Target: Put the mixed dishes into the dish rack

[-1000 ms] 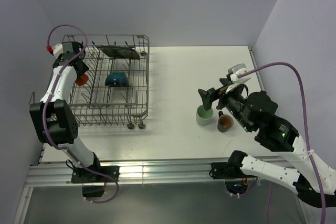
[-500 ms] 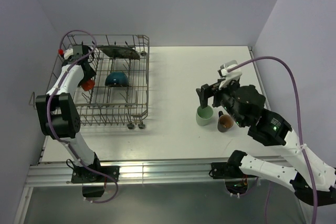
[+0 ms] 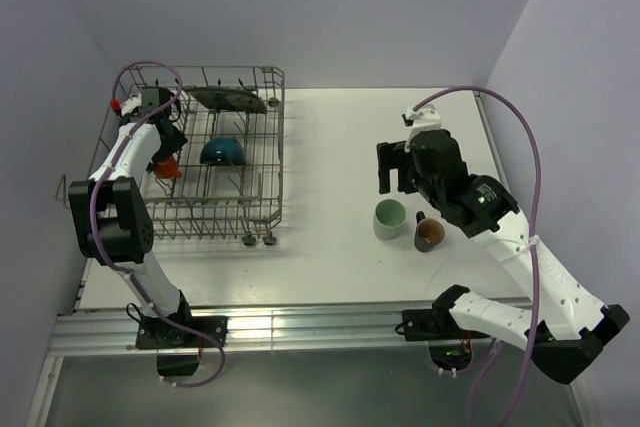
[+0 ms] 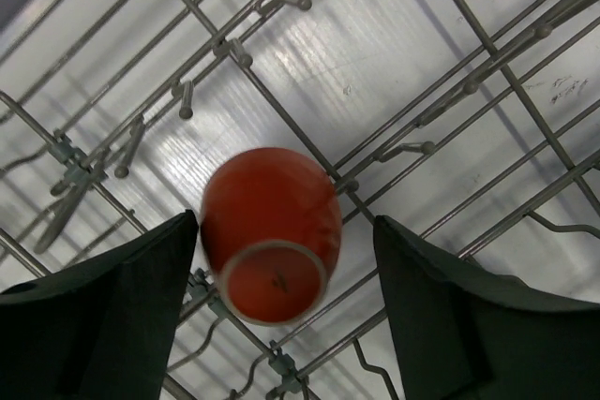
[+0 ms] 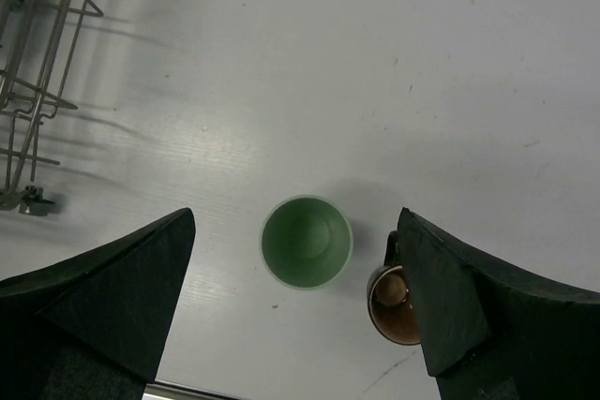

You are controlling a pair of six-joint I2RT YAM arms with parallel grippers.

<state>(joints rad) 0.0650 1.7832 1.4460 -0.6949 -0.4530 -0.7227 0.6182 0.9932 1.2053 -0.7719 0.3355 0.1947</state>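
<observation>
**Both claws spread, neither gripping a dish**

Left claw [image 4: 286,224]: fingers wide apart over the dish rack [image 3: 277,147]. The small orange-red cup [image 4: 270,236] sits between them, base toward the wrist camera. There is a clear gap at the right finger; contact at the left finger cannot be determined. The cup is low in the rack's left side.

Right claw [image 5: 297,217]: fully spread and holding nothing, above the pale green mug [image 5: 307,241]. The mug stands upright on the bench [image 3: 330,147], just beside the small brown cup [image 5: 394,304].

The blue bowl [image 3: 222,152] and dark plate [image 3: 230,99] are in the rack.
</observation>
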